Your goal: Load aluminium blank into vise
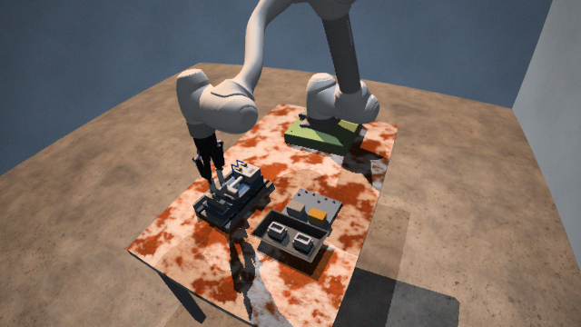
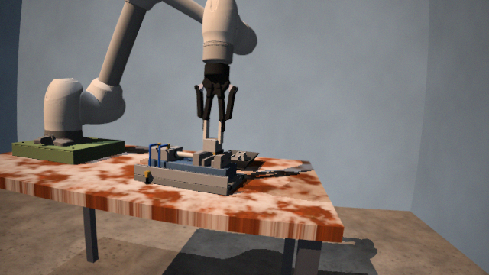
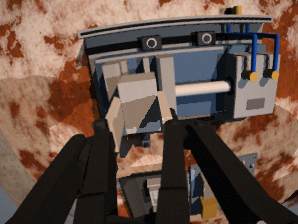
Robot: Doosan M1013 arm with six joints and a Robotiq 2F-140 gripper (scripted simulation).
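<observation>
My gripper (image 1: 216, 181) (image 2: 213, 138) (image 3: 140, 104) points down over the vise (image 1: 245, 187) (image 2: 191, 169) (image 3: 200, 107), its fingers closed on a grey aluminium blank (image 2: 212, 145) (image 3: 137, 99), one pad on either side; the blank is above the level of the jaws, its lower part hidden from me at the opening, so I cannot tell whether it touches a jaw, the stop or the low bars. In my wrist view, the fixed jaw (image 2: 220, 161) (image 3: 111, 75) is on the left and the moving jaw (image 2: 200, 158) (image 3: 166, 75) on the right; a pale piston rod (image 1: 235, 183) (image 2: 184, 154) (image 3: 202, 88) runs from the moving jaw to a block (image 1: 247, 170) (image 2: 164, 153) (image 3: 255, 92) with two blue hoses. Apart from the vise, the infeed plate (image 1: 324, 200) carries a second aluminium blank (image 1: 296, 209) and a yellow-orange brass blank (image 1: 317, 215), side by side with a gap between; next to the plate, the dark-walled outfeed tray (image 1: 285, 250) holds two finished parts, one (image 1: 277, 231) apart from the other (image 1: 303, 242), both pocket up; all of this sits on a table (image 1: 290, 282) (image 2: 164, 195) patched rust-red and cream.
</observation>
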